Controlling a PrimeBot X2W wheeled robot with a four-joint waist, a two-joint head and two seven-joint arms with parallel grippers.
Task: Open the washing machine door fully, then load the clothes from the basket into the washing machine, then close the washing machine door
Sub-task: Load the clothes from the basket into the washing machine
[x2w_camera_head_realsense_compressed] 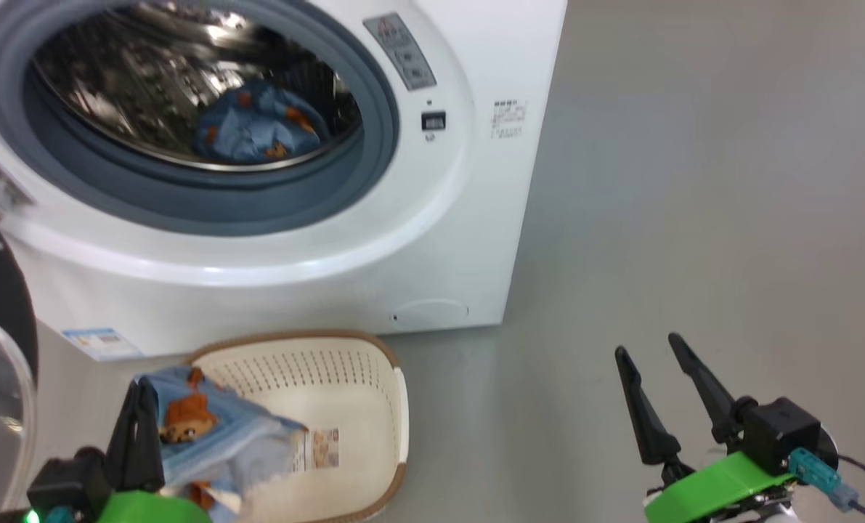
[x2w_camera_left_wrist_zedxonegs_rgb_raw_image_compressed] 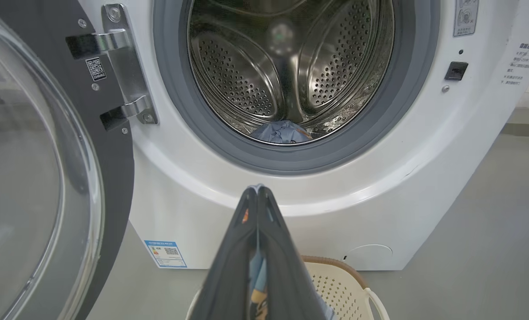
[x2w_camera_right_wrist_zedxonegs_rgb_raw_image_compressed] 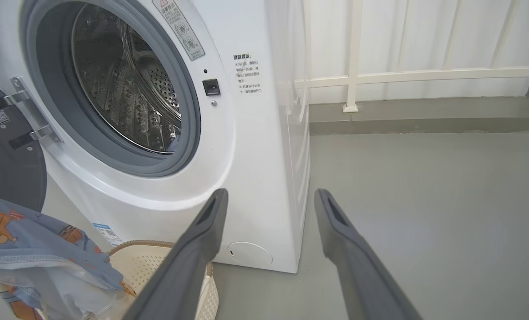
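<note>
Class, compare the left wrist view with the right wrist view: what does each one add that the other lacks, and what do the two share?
Left wrist view adds: the left gripper, fingers pressed together, and a garment lying at the bottom of the drum.
Right wrist view adds: the open right gripper and a white railing behind.
Both: the washing machine, the washing machine door swung open, the basket and the held clothes.

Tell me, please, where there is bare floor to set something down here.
Free: the grey floor right of the washing machine, past the open right gripper to the railing. Crowded: before the machine, where the basket, the open door and the left gripper holding clothes bunch together.
</note>
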